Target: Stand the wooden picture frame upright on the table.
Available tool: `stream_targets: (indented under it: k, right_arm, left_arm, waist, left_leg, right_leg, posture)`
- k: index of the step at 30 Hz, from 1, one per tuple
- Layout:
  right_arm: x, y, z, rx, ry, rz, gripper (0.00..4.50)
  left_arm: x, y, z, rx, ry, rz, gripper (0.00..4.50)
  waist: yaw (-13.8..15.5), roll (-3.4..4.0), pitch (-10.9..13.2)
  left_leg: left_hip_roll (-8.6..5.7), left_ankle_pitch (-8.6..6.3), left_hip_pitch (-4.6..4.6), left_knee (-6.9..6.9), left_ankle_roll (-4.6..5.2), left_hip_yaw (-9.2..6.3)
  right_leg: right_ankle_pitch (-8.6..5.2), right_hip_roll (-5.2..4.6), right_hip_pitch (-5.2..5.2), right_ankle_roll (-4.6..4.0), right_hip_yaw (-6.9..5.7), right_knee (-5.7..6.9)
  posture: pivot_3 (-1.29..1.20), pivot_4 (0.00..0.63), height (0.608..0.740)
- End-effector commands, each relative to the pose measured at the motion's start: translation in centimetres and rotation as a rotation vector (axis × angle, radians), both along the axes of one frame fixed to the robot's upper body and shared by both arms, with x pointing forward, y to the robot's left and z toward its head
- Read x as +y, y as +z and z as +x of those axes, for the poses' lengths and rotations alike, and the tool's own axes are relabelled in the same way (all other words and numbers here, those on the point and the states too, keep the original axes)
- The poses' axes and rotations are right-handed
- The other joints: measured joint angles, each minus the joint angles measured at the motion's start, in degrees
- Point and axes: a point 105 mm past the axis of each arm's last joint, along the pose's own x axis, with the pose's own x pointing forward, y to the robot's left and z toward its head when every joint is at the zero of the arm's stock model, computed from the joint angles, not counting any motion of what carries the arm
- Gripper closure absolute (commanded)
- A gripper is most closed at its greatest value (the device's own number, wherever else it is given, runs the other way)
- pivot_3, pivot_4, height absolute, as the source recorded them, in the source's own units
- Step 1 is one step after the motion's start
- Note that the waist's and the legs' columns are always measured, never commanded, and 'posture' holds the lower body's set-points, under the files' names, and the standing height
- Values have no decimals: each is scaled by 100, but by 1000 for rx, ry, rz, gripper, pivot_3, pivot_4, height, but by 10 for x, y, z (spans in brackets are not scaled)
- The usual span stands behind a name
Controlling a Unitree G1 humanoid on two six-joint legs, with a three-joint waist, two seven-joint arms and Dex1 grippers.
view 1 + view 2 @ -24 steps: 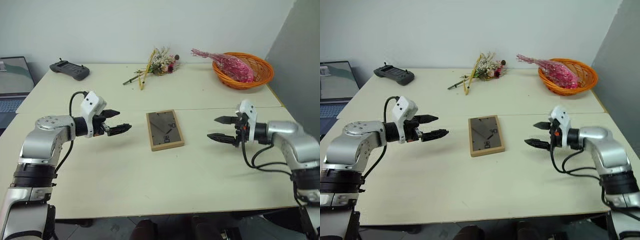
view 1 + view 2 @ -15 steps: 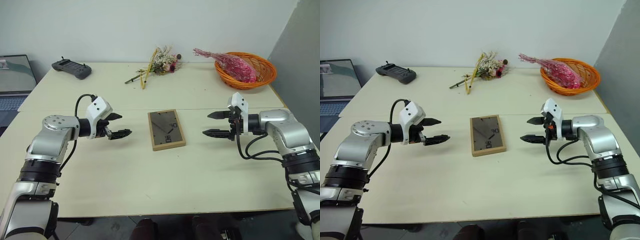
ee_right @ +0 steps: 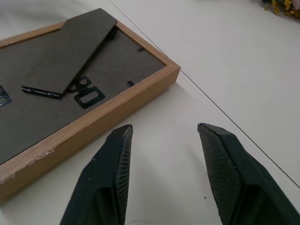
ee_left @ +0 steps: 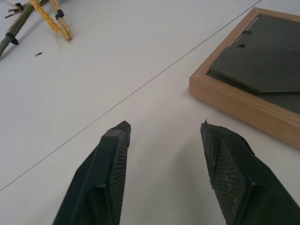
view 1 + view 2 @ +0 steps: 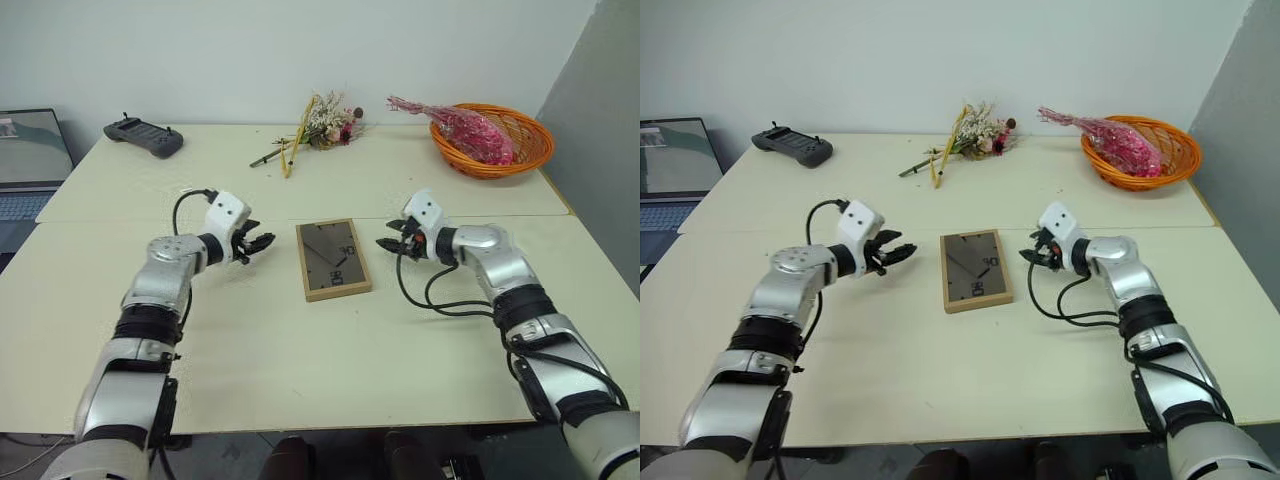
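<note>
The wooden picture frame [image 5: 333, 259] lies flat and face down on the smooth cream table [image 5: 300, 350], just on my side of the seam. Its light-wood rim surrounds a dark matte back panel with a folded wedge-shaped stand [image 3: 70, 51] and a small toothed metal hanger [image 3: 88, 99]. My left gripper [image 5: 256, 243] and right gripper [image 5: 390, 238] flank it, ribbed black fingers [image 4: 105, 178] apart, holding nothing.
</note>
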Motion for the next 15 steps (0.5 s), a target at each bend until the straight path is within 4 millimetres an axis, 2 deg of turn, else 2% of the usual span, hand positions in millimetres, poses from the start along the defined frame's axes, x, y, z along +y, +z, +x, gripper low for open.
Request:
stream_targets:
  k: [1, 6, 7, 8, 12, 15]
  right_arm:
    - [13, 6, 9, -92, -19, -39, 3139]
    - [37, -6, 4, -80, 34, -52, 4394]
    - [42, -8, 1, -70, 56, -46, 4500]
    - [47, -10, -2, -59, 80, -40, 4500]
    - [63, -8, -17, -20, 171, 30, 4500]
    - [67, -4, -30, 2, 217, 62, 4500]
  left_arm:
    - [-20, 3, 8, -47, -37, 37, 2981]
    - [-39, -5, 5, -32, -93, 37, 4061]
    - [-43, -6, 4, -28, -109, 41, 4244]
    - [-46, -8, 1, -20, -129, 52, 4479]
    - [-54, -11, -11, 8, -205, 80, 4479]
    - [-54, -12, -25, 34, -253, 96, 4479]
  waist:
    - [-3, -1, -1]
    - [-72, -1, -1]
    - [-97, -1, -1]
    - [-112, -1, -1]
    - [-124, 0, -1]
    - [-134, 0, -1]
  left_leg:
    - [0, 0, 1, 0, 0, 1]
    - [1, 1, -1, -1, -1, 3]
    - [1, 1, -1, -1, -2, 2]
    - [1, 1, -1, -1, -2, 1]
    - [1, 1, 0, -2, -2, 0]
    - [1, 1, 1, -2, -2, -1]
  right_leg:
    - [0, 0, 0, 0, 1, 2]
    - [0, 0, -4, 0, 4, 6]
    - [0, 0, -4, 0, 3, 7]
    - [0, 0, -5, 0, 3, 7]
    - [0, 0, -4, 0, 5, 7]
    - [0, 0, -5, 0, 8, 8]
  posture:
    - [0, 150, 740]
    - [0, 150, 740]
    - [0, 150, 740]
    - [0, 150, 740]
    - [0, 150, 740]
    - [0, 150, 740]
